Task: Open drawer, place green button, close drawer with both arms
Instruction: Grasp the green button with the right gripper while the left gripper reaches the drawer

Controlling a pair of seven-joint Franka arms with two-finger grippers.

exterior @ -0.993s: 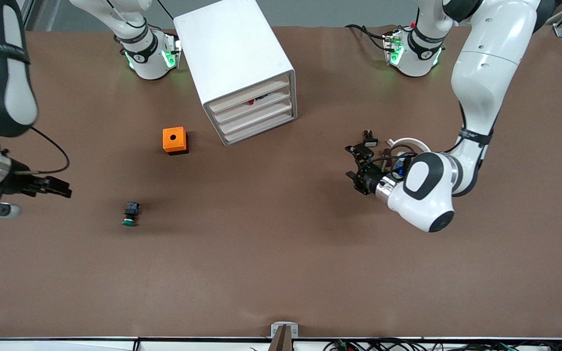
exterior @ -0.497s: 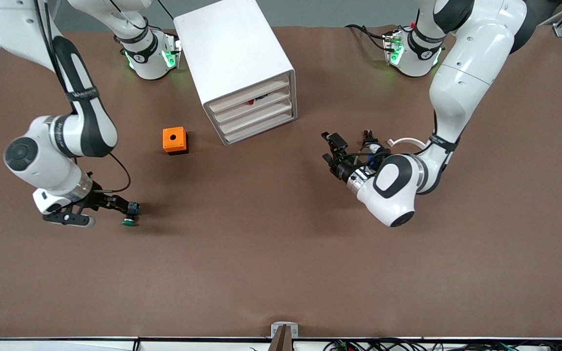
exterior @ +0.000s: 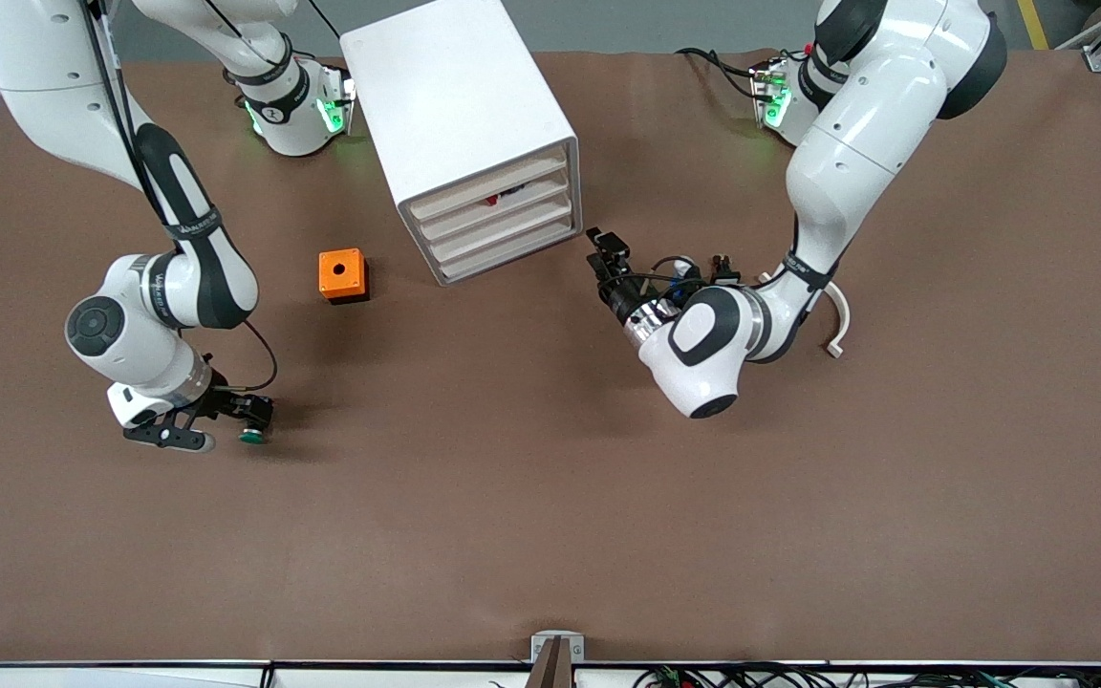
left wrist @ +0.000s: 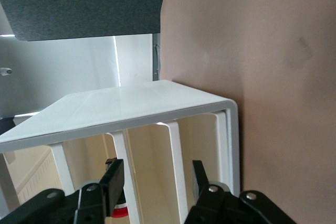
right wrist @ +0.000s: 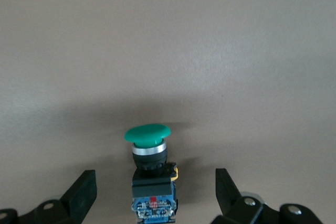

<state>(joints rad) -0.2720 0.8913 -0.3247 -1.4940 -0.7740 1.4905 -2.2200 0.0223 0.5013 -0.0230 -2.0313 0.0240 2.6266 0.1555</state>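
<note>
A robotics lab is showing here: two white arms are standing bolted along a brown-covered tabletop, cables trailing.

table: brown, cabinet near base-side edge
orange cube: beside cabinet
button: toward right arm's end
white curved part: toward left arm's end

You cannot read any text with certainty here. The black band on each arm's forearm carries small white lettering, too small to make out. The button has a small label on its body, also unreadable.
</note>
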